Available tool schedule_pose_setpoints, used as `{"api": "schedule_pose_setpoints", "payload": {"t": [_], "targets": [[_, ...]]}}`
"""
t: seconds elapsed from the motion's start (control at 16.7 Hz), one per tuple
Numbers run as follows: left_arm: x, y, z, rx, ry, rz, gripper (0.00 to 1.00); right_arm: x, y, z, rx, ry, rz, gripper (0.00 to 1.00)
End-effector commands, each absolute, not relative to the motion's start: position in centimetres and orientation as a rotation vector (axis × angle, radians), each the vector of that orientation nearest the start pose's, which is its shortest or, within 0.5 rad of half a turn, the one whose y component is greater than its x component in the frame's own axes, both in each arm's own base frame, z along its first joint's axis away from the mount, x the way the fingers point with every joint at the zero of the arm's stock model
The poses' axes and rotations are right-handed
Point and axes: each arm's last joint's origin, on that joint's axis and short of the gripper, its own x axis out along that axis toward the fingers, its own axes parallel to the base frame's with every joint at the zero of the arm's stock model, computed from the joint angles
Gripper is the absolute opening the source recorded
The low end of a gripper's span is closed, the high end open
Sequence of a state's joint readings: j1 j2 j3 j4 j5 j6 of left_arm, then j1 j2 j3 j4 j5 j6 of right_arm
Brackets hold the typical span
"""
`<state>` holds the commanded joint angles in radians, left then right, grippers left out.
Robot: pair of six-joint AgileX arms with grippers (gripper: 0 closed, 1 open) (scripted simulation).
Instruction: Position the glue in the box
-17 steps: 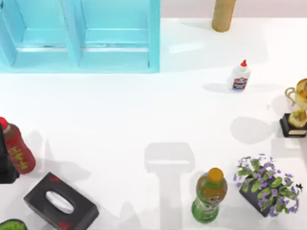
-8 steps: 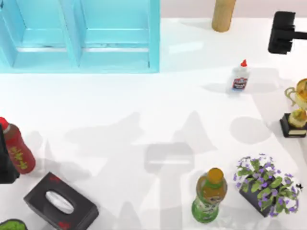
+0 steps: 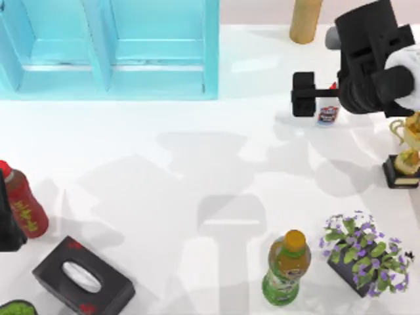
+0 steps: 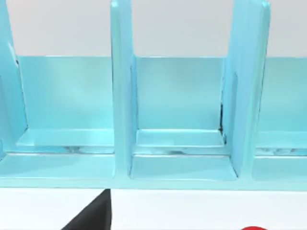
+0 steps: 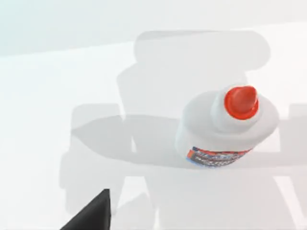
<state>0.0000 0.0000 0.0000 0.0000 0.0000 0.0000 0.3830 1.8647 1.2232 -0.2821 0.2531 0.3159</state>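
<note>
The glue (image 3: 326, 116), a small white bottle with a red cap, stands upright at the back right of the table, partly under my right arm. My right gripper (image 3: 302, 94) hovers just to its left and above it, open and holding nothing. In the right wrist view the glue (image 5: 225, 127) stands on the white table ahead of one black finger (image 5: 93, 215). The box (image 3: 211, 52) is the light blue divided crate at the back left, and its dividers (image 4: 122, 120) face the left wrist camera. My left gripper (image 3: 8, 226) is parked at the left edge.
A dark red bottle (image 3: 23, 203) and a black tissue box (image 3: 82, 279) stand at the front left. A green bottle with an orange cap (image 3: 287, 268), a flower pot (image 3: 364, 256), a trophy (image 3: 405, 147) and a wooden cylinder (image 3: 305, 20) line the right side.
My right arm has come in from the back right edge and swung left over the glue. The glue and the left arm have not moved.
</note>
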Motion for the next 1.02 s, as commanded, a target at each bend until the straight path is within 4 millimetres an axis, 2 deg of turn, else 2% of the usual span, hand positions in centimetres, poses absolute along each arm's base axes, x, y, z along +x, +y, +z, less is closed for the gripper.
{"api": "schedule_pose_setpoints", "payload": {"t": [0.12, 0.42, 0.54, 0.66, 0.84, 1.02], "targets": [[10.6, -0.1, 16.0, 0.0, 0.0, 0.0, 1.0, 36.7, 14.3, 16.8, -0.012, 0.902, -0.018, 1.0], [10.6, -0.1, 16.0, 0.0, 0.0, 0.0, 1.0, 36.8, 14.2, 17.1, -0.006, 0.894, -0.016, 1.0], [10.6, -0.1, 16.0, 0.0, 0.0, 0.0, 1.0, 37.7, 14.7, 16.7, -0.01, 0.885, -0.009, 1.0], [10.6, -0.1, 16.0, 0.0, 0.0, 0.0, 1.0, 39.1, 15.0, 15.3, -0.013, 0.887, -0.008, 1.0], [10.6, -0.1, 16.0, 0.0, 0.0, 0.0, 1.0, 41.4, 14.9, 12.1, -0.013, 0.9, -0.016, 1.0], [10.6, -0.1, 16.0, 0.0, 0.0, 0.0, 1.0, 42.7, 14.6, 9.6, -0.012, 0.903, -0.018, 1.0]]}}
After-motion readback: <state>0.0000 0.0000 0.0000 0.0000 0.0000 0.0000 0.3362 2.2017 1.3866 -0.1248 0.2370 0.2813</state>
